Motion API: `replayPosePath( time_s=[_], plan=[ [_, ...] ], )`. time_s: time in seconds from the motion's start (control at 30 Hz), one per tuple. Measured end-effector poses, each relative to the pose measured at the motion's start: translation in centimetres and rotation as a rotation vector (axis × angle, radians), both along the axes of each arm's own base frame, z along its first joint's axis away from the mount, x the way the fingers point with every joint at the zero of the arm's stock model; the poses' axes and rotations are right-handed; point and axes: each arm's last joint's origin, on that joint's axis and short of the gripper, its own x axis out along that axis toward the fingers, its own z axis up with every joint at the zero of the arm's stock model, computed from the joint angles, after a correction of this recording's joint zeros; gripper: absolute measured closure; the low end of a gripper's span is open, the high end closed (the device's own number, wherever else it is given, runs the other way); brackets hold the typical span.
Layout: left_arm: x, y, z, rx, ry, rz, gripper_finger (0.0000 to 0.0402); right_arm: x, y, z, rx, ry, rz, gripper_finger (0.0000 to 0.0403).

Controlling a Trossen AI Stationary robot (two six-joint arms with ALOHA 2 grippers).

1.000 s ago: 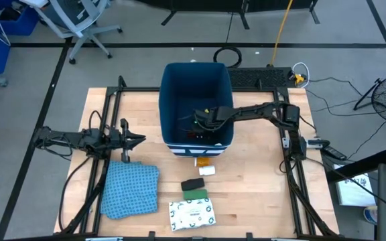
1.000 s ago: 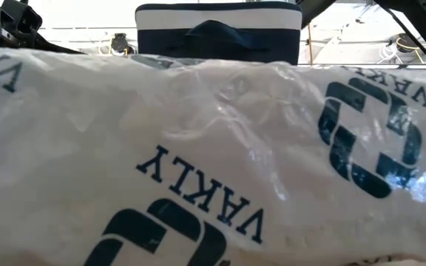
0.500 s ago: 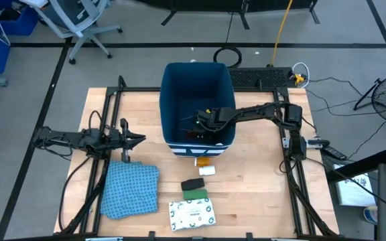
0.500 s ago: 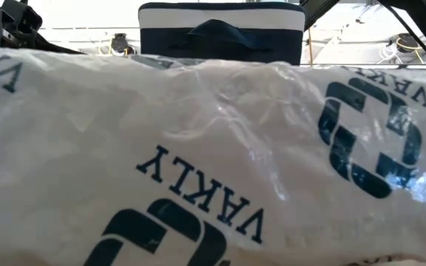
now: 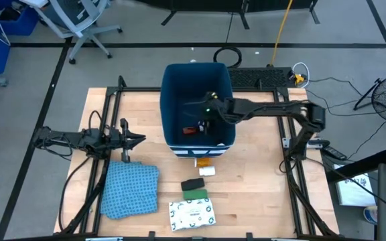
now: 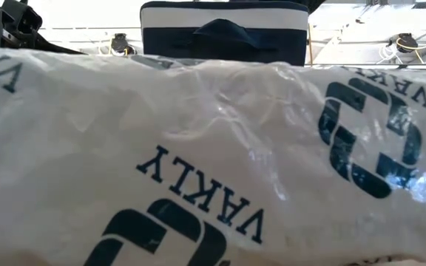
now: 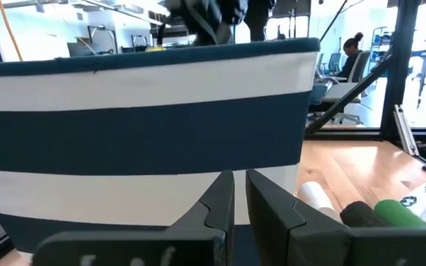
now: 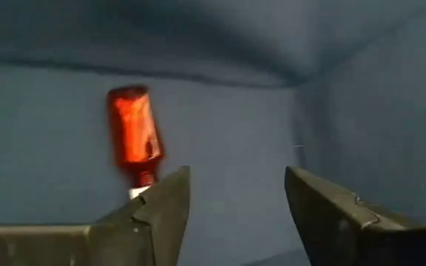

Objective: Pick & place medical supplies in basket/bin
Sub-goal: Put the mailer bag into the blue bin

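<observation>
We see right gripper (image 5: 205, 107) over bin (image 5: 173, 80), frame centre, fingers spread wide, empty. Red tube (image 8: 133, 133) lies on bin floor, likely dropped. Packet (image 5: 191, 214), green block (image 5: 195, 195), black block (image 5: 192, 184) wait lower centre. Left gripper (image 5: 140, 139) idle mid-left, fingers nearly closed.

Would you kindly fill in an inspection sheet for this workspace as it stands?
Surface: wooden table.
Job's things: red tube lying in the bin; packet, green block, black block and white piece on the table.
Clutter: blue cloth.
Grippers: right gripper open inside the bin; left gripper shut, beside the bin.
Cables: coil on the floor.
Surroundings: office chair; seated person.
</observation>
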Motion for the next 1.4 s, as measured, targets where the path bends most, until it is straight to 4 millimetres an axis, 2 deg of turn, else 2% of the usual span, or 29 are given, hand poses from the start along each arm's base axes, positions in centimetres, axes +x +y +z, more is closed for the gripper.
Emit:
replayPosePath(
  time_s=[0.2,0.37,0.53,0.63,0.77,0.83,0.97,1.13,1.27,1.4],
  plan=[
    [0.0,0.0,0.0,-0.005,0.0,-0.001,0.036,-3.3,1.3,6.6,-0.026,-0.217,-0.051,0.0184],
    [0.0,0.0,0.0,-0.007,0.0,-0.001,0.036,-7.4,3.4,12.0,0.038,-0.449,-0.076,0.0195],
    [0.0,0.0,0.0,-0.007,0.0,-0.002,0.036,-11.6,6.0,15.7,0.165,-0.599,0.057,0.0239],
    [0.0,0.0,0.0,-0.007,0.0,-0.002,0.036,-13.5,7.6,16.7,0.201,-0.646,0.096,0.0287],
    [0.0,0.0,0.0,-0.011,0.0,-0.003,0.036,-15.2,9.2,15.6,0.214,-0.659,0.158,0.0372],
    [0.0,0.0,0.0,-0.011,0.0,-0.003,0.036,-15.7,10.1,14.2,0.229,-0.642,0.206,0.0394],
    [0.0,0.0,0.0,-0.011,0.001,-0.003,0.036,-16.4,11.8,10.0,0.306,-0.661,0.334,0.0388],
    [0.0,0.0,0.0,-0.011,0.0,-0.012,0.036,-17.4,13.1,4.4,0.338,-0.756,0.414,0.0401],
    [0.0,0.0,0.0,-0.037,-0.003,-0.013,0.036,-18.9,13.0,0.5,0.34,-0.773,0.43,0.0401],
    [0.0,0.0,0.0,-0.032,-0.002,-0.013,0.036,-20.5,12.5,-1.8,0.346,-0.839,0.419,0.0402]
  ],
)
